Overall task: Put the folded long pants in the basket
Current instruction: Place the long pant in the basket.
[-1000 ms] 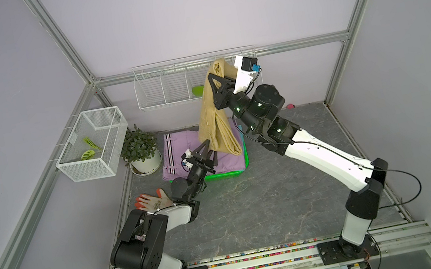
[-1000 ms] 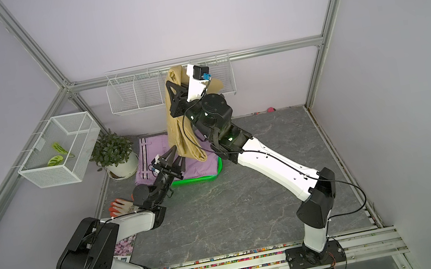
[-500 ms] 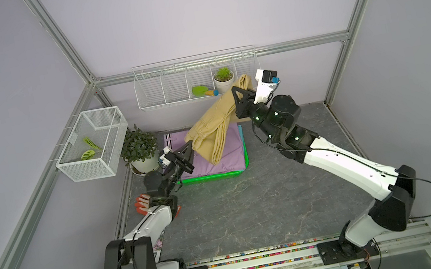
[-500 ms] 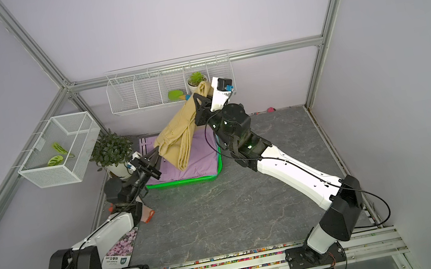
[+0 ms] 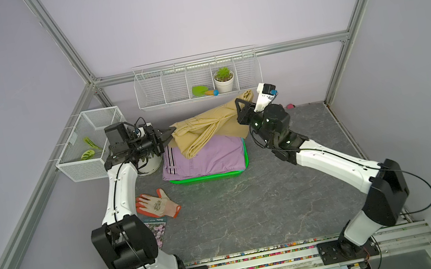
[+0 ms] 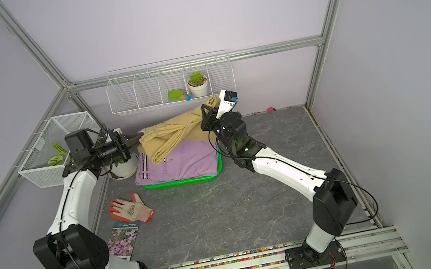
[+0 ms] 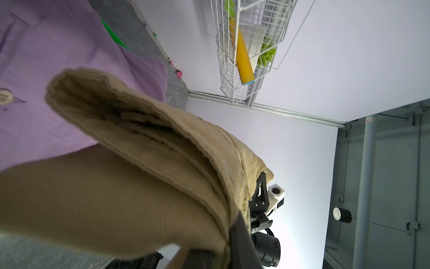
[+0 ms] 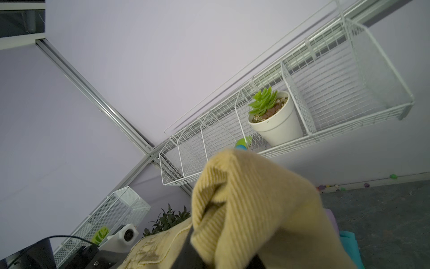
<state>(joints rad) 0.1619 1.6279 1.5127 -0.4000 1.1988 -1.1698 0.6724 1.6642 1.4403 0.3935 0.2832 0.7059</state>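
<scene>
At the far left we saw the white wire mesh box [image 5: 87,163] hanging off the frame with green leaves inside, and just beside it a white plant pot [image 5: 151,166], partly hidden behind the left arm. The left end effector [image 5: 167,134] reached sideways at that height, its fingers closed together on one end of the tan pants [image 5: 204,131]. In the left wrist view the tan cloth [image 7: 116,186] filled the foreground against a dark finger [image 7: 239,242]. Below, on the grey table [image 5: 251,209], lay an orange-fingered glove [image 5: 158,205] and near it a flower seed packet [image 6: 123,239]. The tan pants hung stretched between the two arms, half unfolded, with their loose middle sagging above the lilac pants [image 5: 212,158]. The lilac pants lay folded on top in the green basket [image 5: 207,177], striped waistband toward the pot. A strip of teal cloth [image 8: 349,240] showed beside them in the right wrist view. On the back wall, the long wire rack [image 5: 164,87] held a green trowel [image 5: 200,91] and a potted succulent [image 5: 224,81] in neighbouring compartments. Furthest right, the right end effector [image 5: 241,108] was clamped on the other end of the tan pants, the cloth bunched over its fingers.
</scene>
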